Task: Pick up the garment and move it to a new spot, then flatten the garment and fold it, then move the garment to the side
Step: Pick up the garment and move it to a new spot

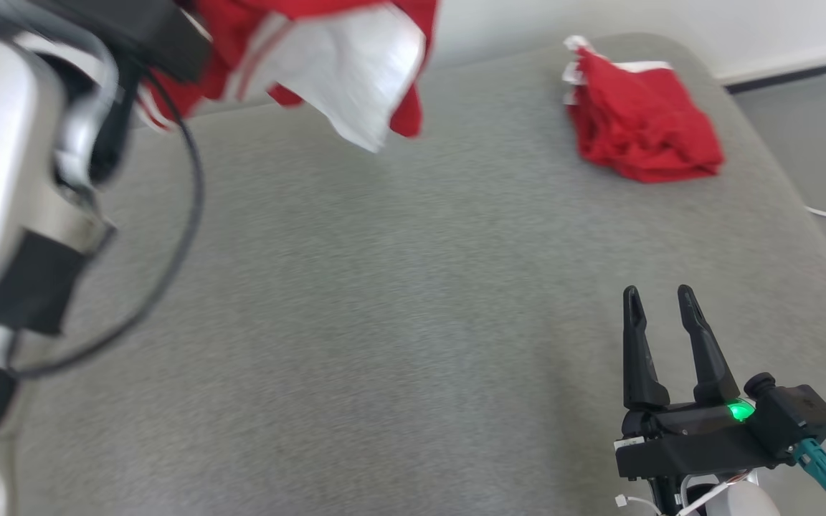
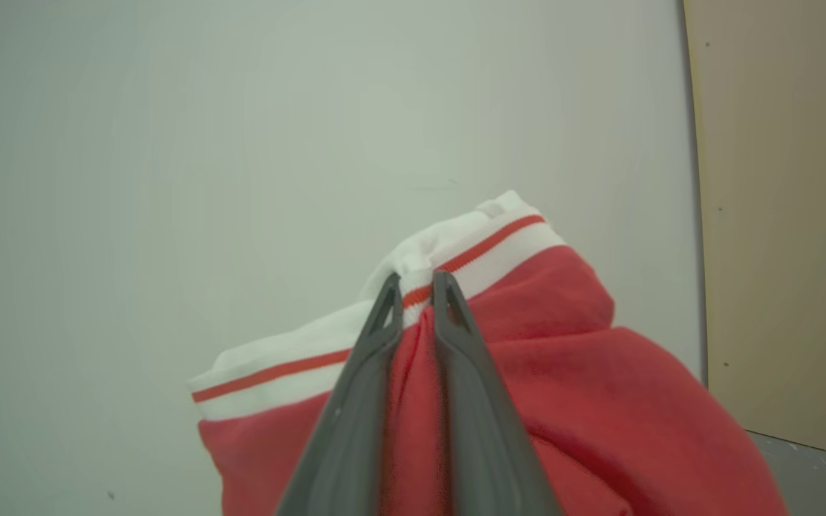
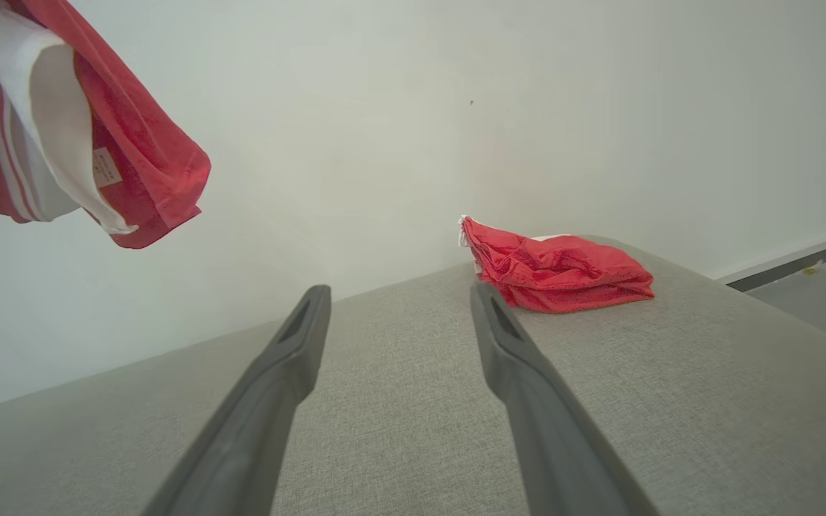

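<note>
1. The left hand (image 2: 416, 276) is pinching the red and white garment (image 2: 563, 373) by its striped white edge. It holds the garment high in the air, over the far left part of the grey bench (image 1: 384, 322).
2. The right hand (image 1: 658, 290) is spread wide with nothing in it, low over the near right side of the bench.
3. The pinch is on just a small bit of the edge. If the arm swings fast, the cloth could slip out and drop in a heap, maybe even off the bench.
4. The garment hangs all bunched up. If it is set down like this, it could land twisted and be hard to flatten.
5. A folded red garment (image 1: 642, 132) lies at the far right corner. If the held one lands too near, the two could get mixed up.
6. A black cable (image 1: 191, 215) loops by the left arm. The hanging cloth could catch on it.
</note>
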Robot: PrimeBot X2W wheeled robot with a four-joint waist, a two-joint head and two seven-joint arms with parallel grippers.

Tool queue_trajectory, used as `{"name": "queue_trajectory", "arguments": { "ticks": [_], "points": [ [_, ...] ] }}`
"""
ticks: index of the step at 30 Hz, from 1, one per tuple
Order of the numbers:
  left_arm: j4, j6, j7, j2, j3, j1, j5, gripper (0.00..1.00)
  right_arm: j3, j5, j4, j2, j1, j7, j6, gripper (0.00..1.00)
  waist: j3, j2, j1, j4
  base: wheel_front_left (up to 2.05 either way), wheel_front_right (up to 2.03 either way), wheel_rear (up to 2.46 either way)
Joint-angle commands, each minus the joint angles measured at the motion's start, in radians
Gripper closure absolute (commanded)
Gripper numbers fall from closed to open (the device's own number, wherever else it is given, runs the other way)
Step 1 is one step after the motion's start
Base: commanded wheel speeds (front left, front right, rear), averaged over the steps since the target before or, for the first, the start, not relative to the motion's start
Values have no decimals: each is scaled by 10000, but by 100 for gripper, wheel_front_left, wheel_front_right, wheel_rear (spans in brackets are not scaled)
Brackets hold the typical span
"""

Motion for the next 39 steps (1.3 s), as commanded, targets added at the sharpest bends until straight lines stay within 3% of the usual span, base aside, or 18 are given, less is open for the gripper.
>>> {"name": "queue_trajectory", "arguments": {
  "ticks": [1,12,19,26,27,28,39],
  "points": [
    [-134,57,6,-17,-20,182,-6,100,-3,94,-16,49,38,-3,-25,0,-53,0,1,-588,0,0,0],
    [-1163,857,-101,-888,-848,2487,-185,100,18,271,48,58,30,-2,-25,0,164,0,1,-795,0,0,0],
    [-437,1206,-574,-897,-1291,4124,-51,100,203,307,184,56,-156,-4,-25,0,310,0,1,-618,0,0,0],
    [990,1287,-1253,-1095,-1513,5360,-116,98,390,264,365,52,-293,-3,-25,0,279,0,1,-418,0,0,0],
    [1214,1230,-1269,-1116,-1587,5476,-120,16,398,241,376,52,-307,-3,-25,0,259,0,1,-386,0,0,0],
    [1429,1194,-1310,-1099,-1723,5523,42,0,374,211,392,53,-311,-4,-25,0,212,0,1,-344,0,0,0],
    [879,1143,-1783,-1362,-1365,5580,291,0,105,26,425,52,157,-3,-25,0,-497,0,1,521,0,0,0]
  ]
}}
